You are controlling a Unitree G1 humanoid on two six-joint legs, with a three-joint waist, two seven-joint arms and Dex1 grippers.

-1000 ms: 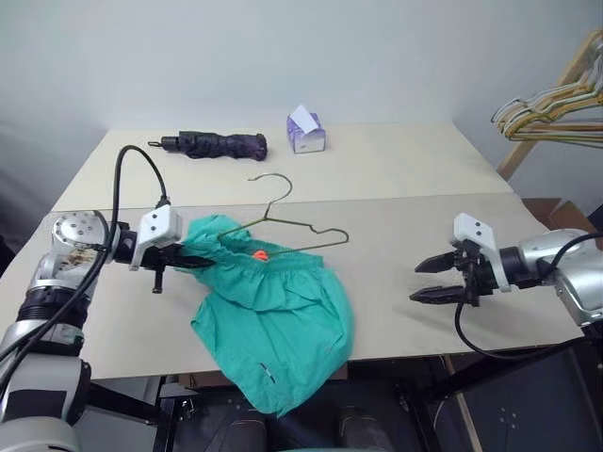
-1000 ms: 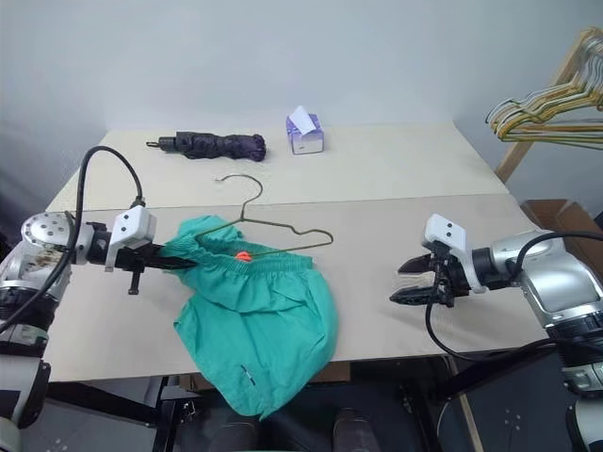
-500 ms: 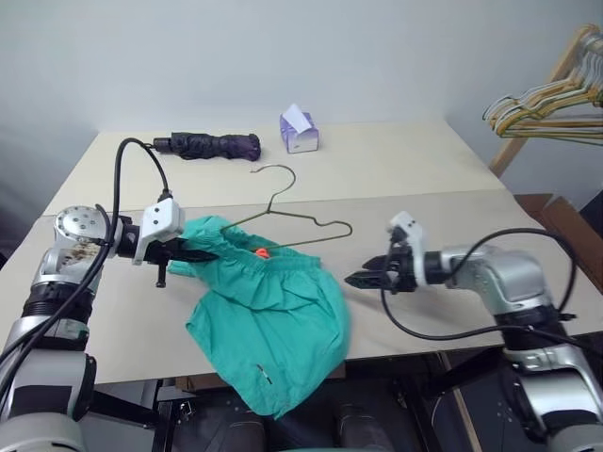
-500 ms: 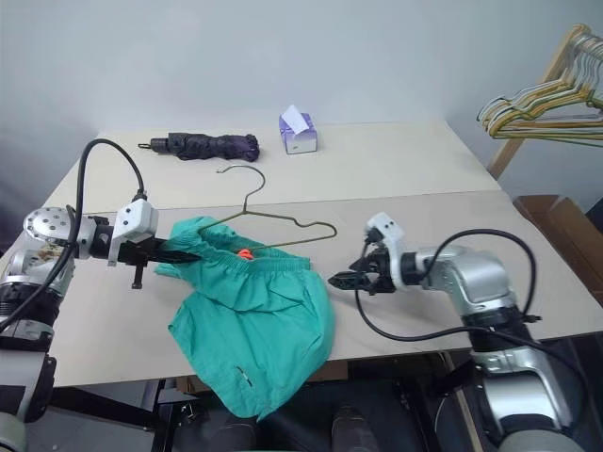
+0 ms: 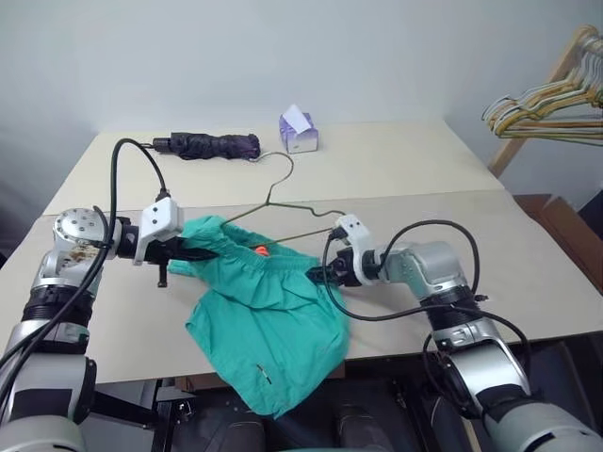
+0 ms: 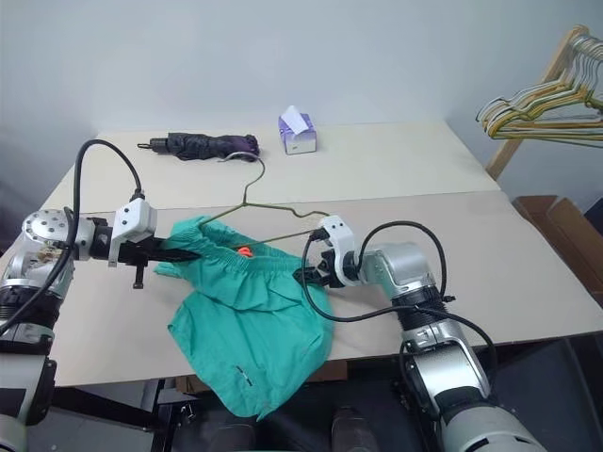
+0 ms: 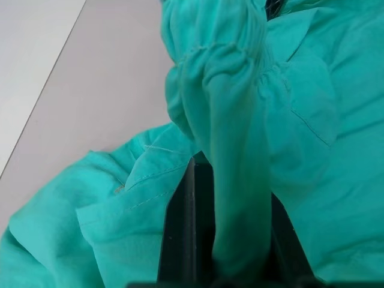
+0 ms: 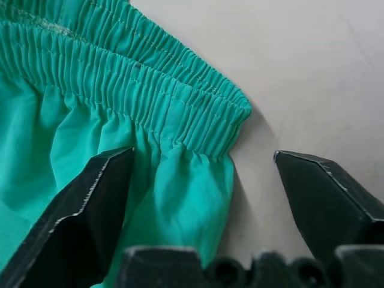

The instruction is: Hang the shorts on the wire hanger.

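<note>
On the table (image 5: 490, 235), from the head camera, the shorts (image 5: 273, 320) lie against the wire hanger (image 5: 283, 212). Left wrist camera: left gripper (image 7: 231, 231) clamps the waistband. Right wrist camera: right gripper (image 8: 204, 198), jaws apart, straddles the shorts' waistband corner.

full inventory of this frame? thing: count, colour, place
soft cloth shorts: 1, teal-green, near table edge, partly hanging off
thin wire hanger: 1, olive-grey, lying on the table, lower bar at the waistband
folded umbrella: 1, dark purple, far left of the table
tissue box: 1, purple, far side
bunch of hangers: several, pale, on wooden rack, right
table: 1, beige
left claw: shut on the waistband's left end
right claw: open, straddling the waistband's right corner
</note>
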